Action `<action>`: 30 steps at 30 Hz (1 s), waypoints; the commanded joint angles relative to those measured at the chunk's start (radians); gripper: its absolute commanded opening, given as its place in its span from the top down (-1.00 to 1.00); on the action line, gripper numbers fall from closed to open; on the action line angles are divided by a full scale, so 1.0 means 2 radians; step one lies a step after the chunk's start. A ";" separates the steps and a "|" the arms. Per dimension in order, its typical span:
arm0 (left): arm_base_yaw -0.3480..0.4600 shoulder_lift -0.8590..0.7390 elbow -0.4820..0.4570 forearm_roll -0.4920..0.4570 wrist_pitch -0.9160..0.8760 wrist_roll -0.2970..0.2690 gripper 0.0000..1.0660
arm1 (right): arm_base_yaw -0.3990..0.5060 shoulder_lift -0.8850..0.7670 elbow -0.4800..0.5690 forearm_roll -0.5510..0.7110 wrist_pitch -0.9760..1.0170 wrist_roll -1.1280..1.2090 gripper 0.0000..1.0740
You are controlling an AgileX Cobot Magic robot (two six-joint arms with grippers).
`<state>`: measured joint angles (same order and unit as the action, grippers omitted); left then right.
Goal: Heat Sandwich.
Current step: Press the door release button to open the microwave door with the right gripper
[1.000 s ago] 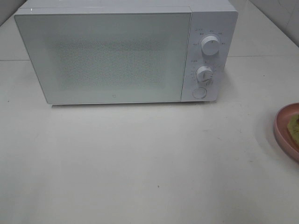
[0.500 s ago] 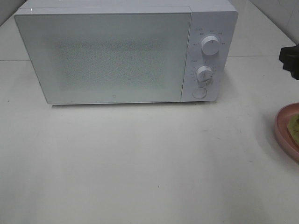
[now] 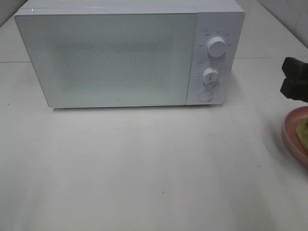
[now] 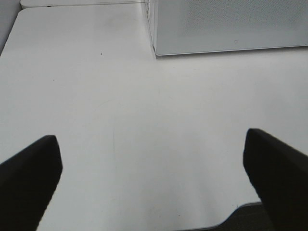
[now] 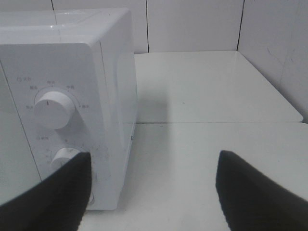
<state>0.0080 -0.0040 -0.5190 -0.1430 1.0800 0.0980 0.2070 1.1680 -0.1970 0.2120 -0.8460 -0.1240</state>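
A white microwave (image 3: 120, 57) stands at the back of the table with its door shut; its control knobs (image 3: 217, 47) are on its right side. At the right edge lies a pink plate (image 3: 290, 134), and only a greenish-tan sliver of the sandwich (image 3: 304, 129) shows on it. My right gripper (image 3: 288, 78) hangs open just behind the plate, to the right of the microwave. In the right wrist view the right gripper (image 5: 154, 161) has nothing between its fingers, and the microwave (image 5: 72, 72) is ahead. My left gripper (image 4: 150, 142) is open over bare table.
The white tabletop (image 3: 144, 168) stretches in front of the microwave. A tiled wall (image 5: 192, 24) rises behind the table. The table's near edge (image 4: 226, 222) shows in the left wrist view.
The right gripper has come into the high view from the right edge and moved left and down toward the plate. The microwave and plate have not moved.
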 commanded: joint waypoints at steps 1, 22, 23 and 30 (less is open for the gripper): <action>0.001 -0.012 0.001 -0.001 -0.003 -0.001 -0.83 | 0.062 0.037 0.005 0.080 -0.038 -0.057 -0.31; 0.001 -0.012 0.001 -0.001 -0.003 -0.001 -0.83 | 0.286 0.225 -0.014 0.295 -0.198 -0.071 -0.31; 0.001 -0.012 0.001 -0.001 -0.003 -0.001 -0.83 | 0.297 0.232 -0.018 0.303 -0.198 -0.071 -0.31; 0.001 -0.012 0.001 -0.001 -0.003 -0.001 -0.83 | 0.307 0.236 -0.021 0.305 -0.195 -0.071 -0.31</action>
<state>0.0080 -0.0040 -0.5190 -0.1430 1.0800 0.0980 0.8180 1.6440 -0.2340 0.8180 -1.2040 -0.2670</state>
